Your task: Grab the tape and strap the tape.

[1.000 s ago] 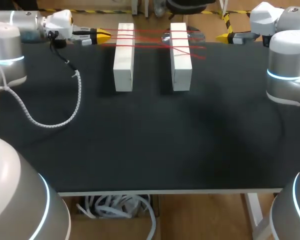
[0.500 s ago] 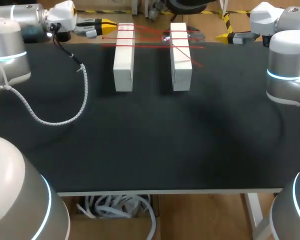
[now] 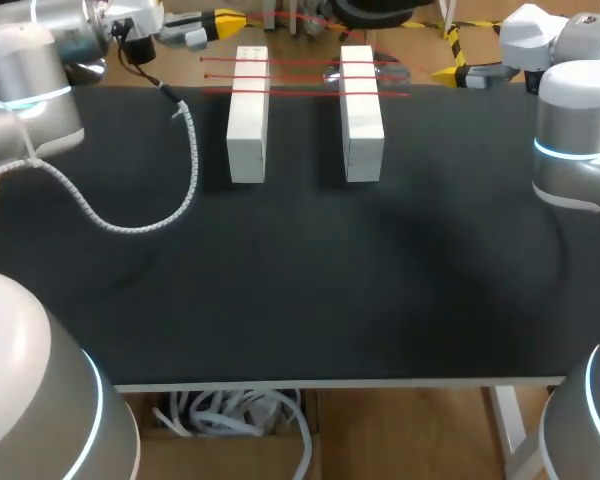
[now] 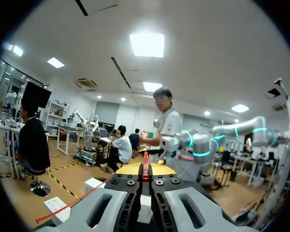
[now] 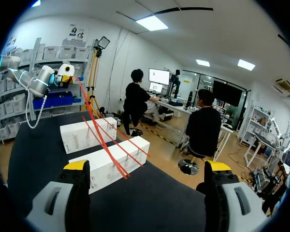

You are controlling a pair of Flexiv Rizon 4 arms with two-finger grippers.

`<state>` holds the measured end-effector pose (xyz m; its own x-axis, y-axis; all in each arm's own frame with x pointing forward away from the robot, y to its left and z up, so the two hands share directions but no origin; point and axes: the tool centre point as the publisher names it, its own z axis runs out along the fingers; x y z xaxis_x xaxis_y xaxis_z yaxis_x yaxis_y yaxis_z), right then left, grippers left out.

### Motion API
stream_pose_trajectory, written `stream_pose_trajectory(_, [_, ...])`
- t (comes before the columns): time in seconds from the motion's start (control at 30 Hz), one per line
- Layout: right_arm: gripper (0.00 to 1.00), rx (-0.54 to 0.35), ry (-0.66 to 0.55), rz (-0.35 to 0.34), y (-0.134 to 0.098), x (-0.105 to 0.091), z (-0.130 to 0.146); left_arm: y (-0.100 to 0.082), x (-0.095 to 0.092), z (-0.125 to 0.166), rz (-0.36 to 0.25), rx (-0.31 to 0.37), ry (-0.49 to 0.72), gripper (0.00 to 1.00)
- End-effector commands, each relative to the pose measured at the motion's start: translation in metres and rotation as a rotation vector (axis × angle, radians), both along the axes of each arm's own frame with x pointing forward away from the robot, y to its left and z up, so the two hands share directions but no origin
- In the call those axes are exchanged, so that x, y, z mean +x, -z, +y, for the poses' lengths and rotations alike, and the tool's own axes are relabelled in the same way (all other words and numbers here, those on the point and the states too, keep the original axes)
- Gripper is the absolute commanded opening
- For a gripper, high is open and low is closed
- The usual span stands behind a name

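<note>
Thin red tape [image 3: 300, 92] spans both white rectangular blocks [image 3: 247, 120], upper centre; left gripper [image 3: 230, 20] pinches it, right gripper [image 5: 147, 169] gapes wide; strapping likely unfinished.

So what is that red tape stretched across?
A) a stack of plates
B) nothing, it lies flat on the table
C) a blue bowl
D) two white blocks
D: the red tape runs in several strands over the tops of the white block on the left and the white block on the right, which stand side by side.
</note>
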<state>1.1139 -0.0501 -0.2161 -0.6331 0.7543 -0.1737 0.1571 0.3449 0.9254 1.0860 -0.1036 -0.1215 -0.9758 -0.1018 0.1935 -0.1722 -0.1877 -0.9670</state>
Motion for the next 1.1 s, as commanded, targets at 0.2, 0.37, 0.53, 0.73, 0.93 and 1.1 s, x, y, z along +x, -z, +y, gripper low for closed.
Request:
stream_pose_trajectory(0.2, [1.0, 0.0, 0.0, 0.0, 0.0, 0.0, 0.0, -0.022, 0.013, -0.013, -0.003, -0.062, -0.026, 0.0])
stream_pose_trajectory(0.37, [1.0, 0.0, 0.0, 0.0, 0.0, 0.0, 0.0, -0.031, 0.018, -0.015, -0.023, -0.096, -0.027, 0.0])
stream_pose_trajectory(0.53, [1.0, 0.0, 0.0, 0.0, 0.0, 0.0, 0.0, -0.039, 0.018, -0.016, -0.058, -0.134, -0.006, 0.0])
stream_pose_trajectory(0.73, [1.0, 0.0, 0.0, 0.0, 0.0, 0.0, 0.0, -0.044, 0.016, -0.019, -0.092, -0.159, 0.01, 0.0])
stream_pose_trajectory(0.93, [1.0, 0.0, 0.0, 0.0, 0.0, 0.0, 0.0, -0.046, 0.015, -0.02, -0.125, -0.163, 0.011, 0.0])
stream_pose_trajectory(1.1, [1.0, 0.0, 0.0, 0.0, 0.0, 0.0, 0.0, -0.046, 0.015, -0.021, -0.141, -0.163, 0.009, 0.0])
